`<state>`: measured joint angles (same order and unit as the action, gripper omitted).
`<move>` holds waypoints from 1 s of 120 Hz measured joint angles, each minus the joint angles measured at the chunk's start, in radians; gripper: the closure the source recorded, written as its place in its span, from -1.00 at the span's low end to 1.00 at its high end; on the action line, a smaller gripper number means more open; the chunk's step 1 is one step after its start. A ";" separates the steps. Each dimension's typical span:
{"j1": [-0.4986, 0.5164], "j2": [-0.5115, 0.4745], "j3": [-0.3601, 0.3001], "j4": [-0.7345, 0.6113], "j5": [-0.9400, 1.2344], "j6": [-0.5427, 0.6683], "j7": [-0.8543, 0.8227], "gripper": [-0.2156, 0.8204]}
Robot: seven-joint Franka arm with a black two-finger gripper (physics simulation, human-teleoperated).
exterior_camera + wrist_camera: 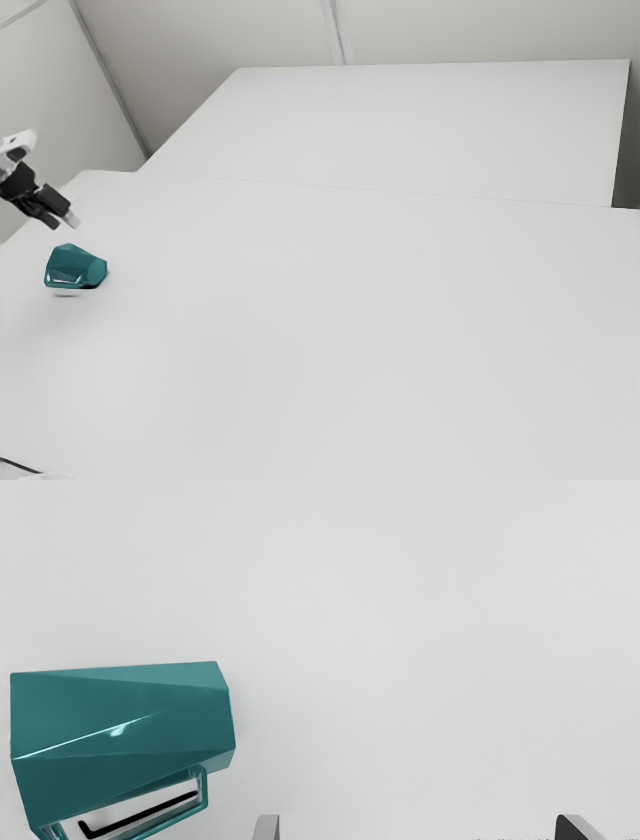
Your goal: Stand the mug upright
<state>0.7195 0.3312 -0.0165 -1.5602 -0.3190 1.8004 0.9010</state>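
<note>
My gripper [420,827] hangs above the table [350,300], fingers spread wide with nothing between them. The mug [125,720] lies on its side on the tabletop, off to one side of that gap, its handle [204,792] sticking out on the side toward my fingers. If I came straight down here, I would likely miss it, or one finger could land on the handle and shove it. Its slanted, glossy facets might slip out of a poorly squared pinch, and a shallow hold could let it swing or roll as I turn it. Set down still tilted, it would probably tip over again; which end is the mouth I can't tell, so it might even end up inverted. I can read no brand, label or lettering on the mug
</note>
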 joint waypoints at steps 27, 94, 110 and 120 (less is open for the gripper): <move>0.076 0.153 0.004 0.138 -0.038 -0.033 0.098 -0.58; 0.112 0.410 0.032 0.407 -0.116 -0.002 0.213 -0.58; 0.117 0.450 0.032 0.421 -0.145 0.022 0.228 -0.58; 0.125 0.470 0.031 0.435 -0.154 0.031 0.235 -0.58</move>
<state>0.8448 0.8016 0.0144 -1.1248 -0.4728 1.8314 1.1365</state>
